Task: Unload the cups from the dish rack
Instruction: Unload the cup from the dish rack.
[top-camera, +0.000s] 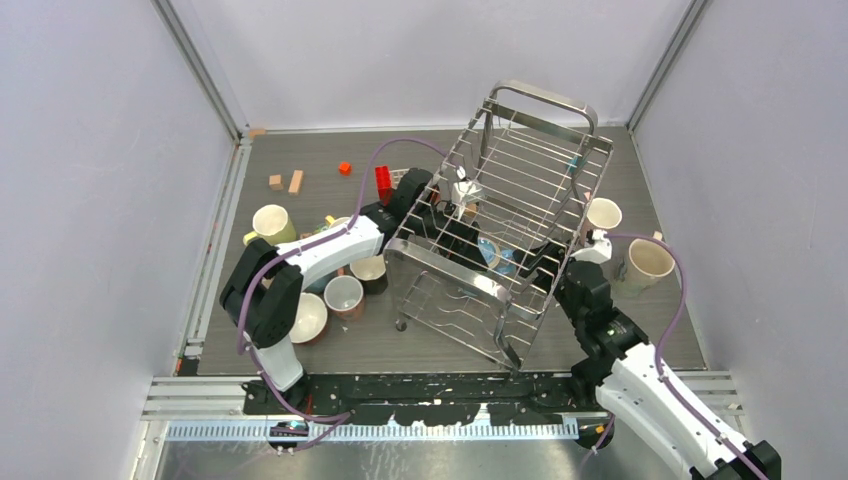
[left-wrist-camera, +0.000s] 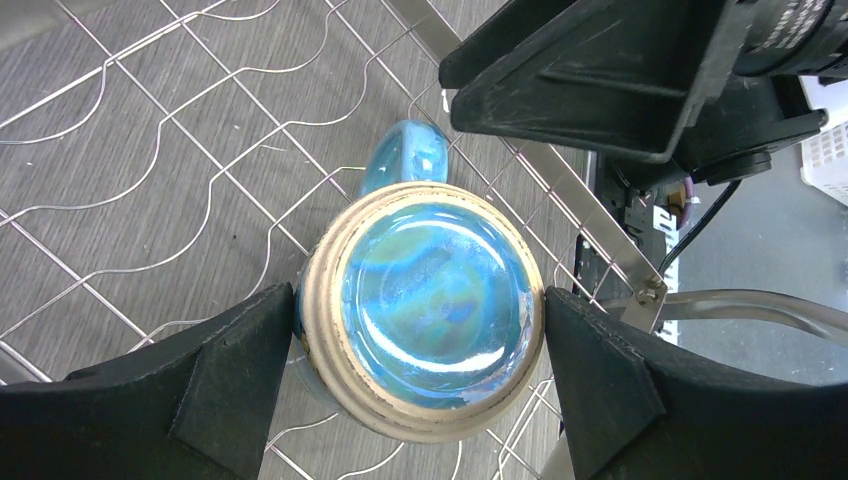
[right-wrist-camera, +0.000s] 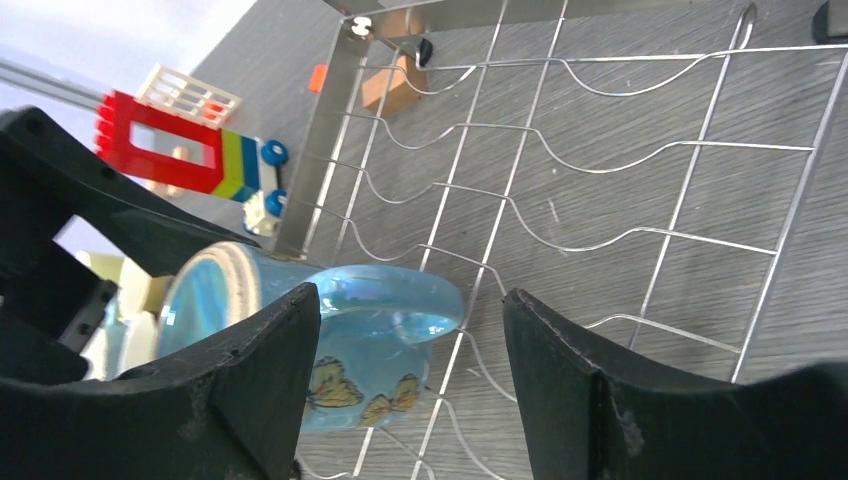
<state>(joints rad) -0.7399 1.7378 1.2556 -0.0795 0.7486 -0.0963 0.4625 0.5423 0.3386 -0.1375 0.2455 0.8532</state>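
A grey wood-grain table (top-camera: 310, 155) sits inside plain white walls. The left gripper (left-wrist-camera: 418, 298) reaches into the dish rack (top-camera: 450, 268), its fingers (left-wrist-camera: 230, 390) flush against opposite walls of a blue mug (left-wrist-camera: 435, 320), pinching it. The mug stands mouth-down on the rack's wire floor, glossy base up, with its handle (left-wrist-camera: 405, 150) toward the right gripper (right-wrist-camera: 410, 298), which is spread and straddles that handle. Other cups (top-camera: 345, 295) stand on the table left and right of the rack. The mug is probably hard, fairly heavy and brittle, its glaze slick — a hold across the body or through the handle looks safest.
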